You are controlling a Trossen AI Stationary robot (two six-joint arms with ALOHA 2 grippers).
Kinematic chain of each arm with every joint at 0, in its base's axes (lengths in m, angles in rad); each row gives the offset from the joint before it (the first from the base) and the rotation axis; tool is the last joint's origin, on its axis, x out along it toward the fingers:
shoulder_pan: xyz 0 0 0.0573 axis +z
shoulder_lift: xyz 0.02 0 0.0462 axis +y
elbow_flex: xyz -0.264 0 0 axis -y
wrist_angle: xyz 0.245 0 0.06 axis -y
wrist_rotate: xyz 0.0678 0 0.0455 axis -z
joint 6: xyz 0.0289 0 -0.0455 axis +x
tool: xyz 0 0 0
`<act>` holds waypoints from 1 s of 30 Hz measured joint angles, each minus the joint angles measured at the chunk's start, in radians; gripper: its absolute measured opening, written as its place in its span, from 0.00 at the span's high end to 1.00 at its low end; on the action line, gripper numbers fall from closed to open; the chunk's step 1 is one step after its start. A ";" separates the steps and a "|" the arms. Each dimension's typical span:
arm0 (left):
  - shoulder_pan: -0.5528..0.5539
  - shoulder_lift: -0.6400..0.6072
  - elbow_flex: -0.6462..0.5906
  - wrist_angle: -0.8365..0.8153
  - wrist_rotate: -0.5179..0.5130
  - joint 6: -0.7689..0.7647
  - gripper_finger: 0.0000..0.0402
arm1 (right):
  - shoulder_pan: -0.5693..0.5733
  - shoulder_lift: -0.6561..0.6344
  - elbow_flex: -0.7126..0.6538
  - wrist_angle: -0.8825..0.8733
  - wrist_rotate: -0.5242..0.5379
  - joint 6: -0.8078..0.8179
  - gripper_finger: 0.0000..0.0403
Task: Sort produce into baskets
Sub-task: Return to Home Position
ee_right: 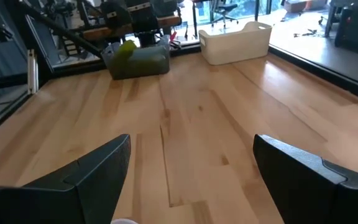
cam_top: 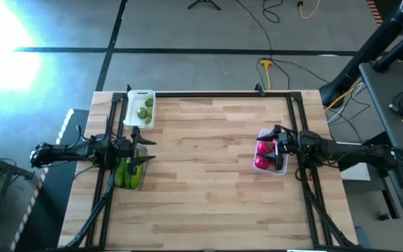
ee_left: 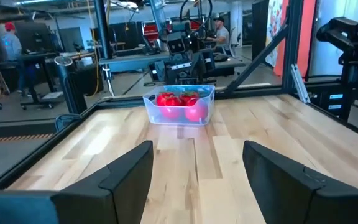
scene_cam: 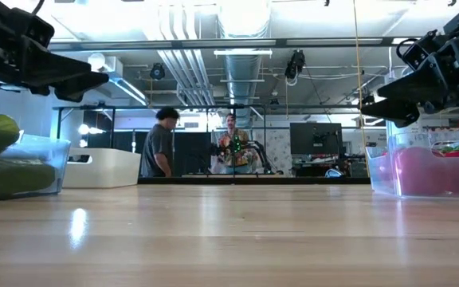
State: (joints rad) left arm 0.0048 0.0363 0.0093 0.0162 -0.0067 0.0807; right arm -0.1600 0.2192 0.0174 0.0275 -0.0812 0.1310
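Round red tomatoes (cam_top: pixel 263 155) sit in a clear plastic tub (cam_top: pixel 270 170) under the right gripper (ee_right: pixel 191 177) — it and the left gripper (ee_left: pixel 194 177) both gape empty.

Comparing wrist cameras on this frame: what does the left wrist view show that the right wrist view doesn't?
Only the left wrist view shows the clear tub of tomatoes at the table's far side, and a person in the room beyond. Only the right wrist view shows the tub of cucumbers and the white tray, whose contents are hidden from this angle. Both show the bare wooden table ahead and that arm's own jaws, open with nothing between them.
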 joint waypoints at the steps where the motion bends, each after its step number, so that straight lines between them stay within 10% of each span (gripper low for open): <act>1: 0.000 0.002 0.000 0.000 0.000 0.000 0.42 | 0.000 0.000 0.000 0.000 0.000 -0.001 0.18; 30: 0.000 0.042 0.070 -0.004 -0.003 -0.001 0.42 | 0.000 -0.187 0.005 0.006 0.002 -0.001 0.18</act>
State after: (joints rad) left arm 0.0048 0.0780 0.0795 0.0124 -0.0097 0.0799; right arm -0.1596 0.0325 0.0221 0.0335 -0.0792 0.1301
